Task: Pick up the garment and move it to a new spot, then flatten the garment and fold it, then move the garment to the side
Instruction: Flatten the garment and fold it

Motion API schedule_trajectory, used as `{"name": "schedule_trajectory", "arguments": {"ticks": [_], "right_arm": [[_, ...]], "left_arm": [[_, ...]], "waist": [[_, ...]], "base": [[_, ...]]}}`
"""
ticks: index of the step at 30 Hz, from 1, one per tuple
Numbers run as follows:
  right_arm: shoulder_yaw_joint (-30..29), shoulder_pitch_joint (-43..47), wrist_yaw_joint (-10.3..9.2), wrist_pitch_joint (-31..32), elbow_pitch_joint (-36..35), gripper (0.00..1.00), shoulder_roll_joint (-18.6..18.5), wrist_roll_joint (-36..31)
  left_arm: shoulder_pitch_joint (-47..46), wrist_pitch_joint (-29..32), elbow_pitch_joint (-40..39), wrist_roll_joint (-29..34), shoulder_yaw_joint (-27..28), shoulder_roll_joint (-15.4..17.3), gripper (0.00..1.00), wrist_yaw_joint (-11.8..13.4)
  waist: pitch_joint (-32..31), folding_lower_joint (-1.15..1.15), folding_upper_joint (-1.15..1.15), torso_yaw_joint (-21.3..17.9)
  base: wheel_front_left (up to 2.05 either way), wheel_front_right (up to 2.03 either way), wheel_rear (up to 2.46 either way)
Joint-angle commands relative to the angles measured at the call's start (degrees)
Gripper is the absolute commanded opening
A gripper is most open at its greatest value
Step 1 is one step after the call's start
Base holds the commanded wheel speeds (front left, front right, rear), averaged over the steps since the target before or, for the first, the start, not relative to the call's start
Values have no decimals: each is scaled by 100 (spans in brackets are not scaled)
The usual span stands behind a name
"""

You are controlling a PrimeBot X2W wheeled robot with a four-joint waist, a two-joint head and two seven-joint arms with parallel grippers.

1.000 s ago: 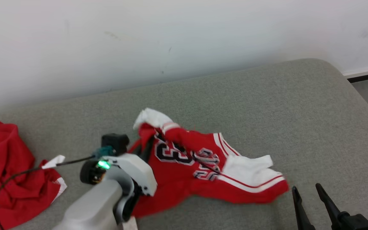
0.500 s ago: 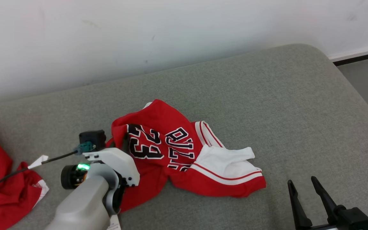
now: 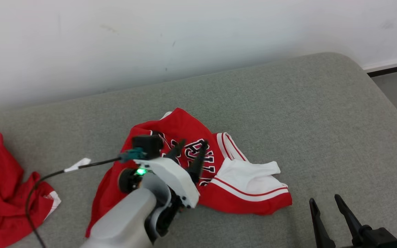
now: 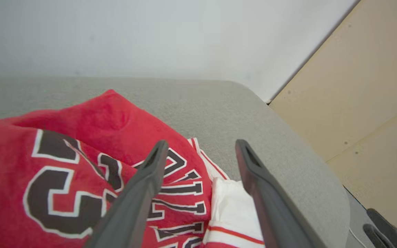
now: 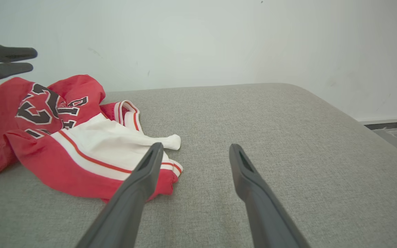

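On grey cushion [image 3: 305,113], head view, crumpled red garment [image 3: 246,203] left of centre, left gripper [image 3: 192,146] over it with jaws spread, right gripper [image 3: 324,201] spread at near right, apart from cloth; left wrist view, jaws wide above black lettering [image 4: 181,188], pinching nothing; right wrist view, garment left of open jaws.

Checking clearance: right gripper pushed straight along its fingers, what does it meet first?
From the right gripper, likely bare grey cushion first, wall beyond; the jersey sits left of that line. Depth unclear.
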Motion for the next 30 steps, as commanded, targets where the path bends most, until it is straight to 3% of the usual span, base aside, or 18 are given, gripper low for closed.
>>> {"name": "schedule_trajectory", "arguments": {"ticks": [1,4,9,16,23,30], "right_arm": [[-7,-60,-12,4,6,100,-27,-37],[49,-120,-12,4,13,100,-15,-6],[18,-89,-12,4,34,100,-21,24],[99,-203,-12,5,55,100,20,65],[83,-232,-12,4,41,100,42,100],[87,-250,-13,4,71,100,57,103]], "left_arm": [[51,50,-40,71,-44,60,100,39],[62,203,-276,143,-174,37,100,201],[144,753,-421,-26,-438,-92,100,58],[114,1393,21,-393,-532,-267,100,-128],[-136,1358,581,-271,-529,-206,100,-115],[-202,1503,745,-481,-544,-328,100,-443]], "waist": [[12,0,0,-13],[47,0,0,-75],[125,0,0,-150],[222,0,0,-287],[304,0,0,-378],[334,0,0,-428]], "base": [[0,0,0],[0,0,0],[0,0,0],[0,0,0],[0,0,0],[0,0,0]]}}
